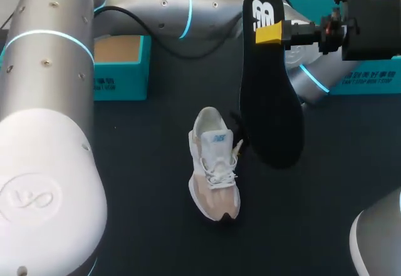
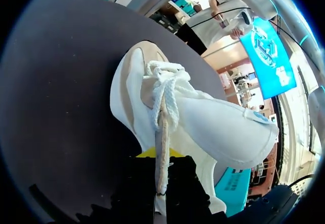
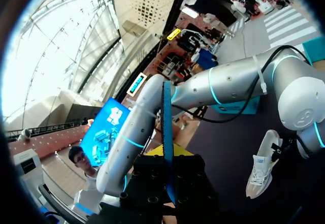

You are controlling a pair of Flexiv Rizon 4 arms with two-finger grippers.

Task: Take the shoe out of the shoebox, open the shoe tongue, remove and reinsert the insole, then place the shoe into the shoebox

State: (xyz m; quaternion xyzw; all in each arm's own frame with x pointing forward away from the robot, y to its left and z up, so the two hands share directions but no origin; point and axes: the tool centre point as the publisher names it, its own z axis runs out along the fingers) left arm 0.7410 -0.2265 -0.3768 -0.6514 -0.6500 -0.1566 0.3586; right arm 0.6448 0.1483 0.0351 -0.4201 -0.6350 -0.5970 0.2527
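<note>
A white and beige sneaker [image 1: 213, 169] lies on the dark table, toe toward the front edge. My left gripper [image 2: 160, 158] is shut on the sneaker's [image 2: 203, 117] upper edge beside the laces; in the head view the insole hides most of it. The black insole [image 1: 269, 101] hangs upright above the table, right of the sneaker. My right gripper [image 1: 270, 33] is shut on its top end. In the right wrist view the insole [image 3: 166, 122] shows edge-on between the right gripper's [image 3: 167, 150] yellow tips, with the sneaker [image 3: 261, 165] lying far below.
An open teal shoebox [image 1: 119, 63] stands at the back left. Another teal box part [image 1: 369, 76] sits at the back right, behind my right arm. My left arm's silver links cross the back of the table.
</note>
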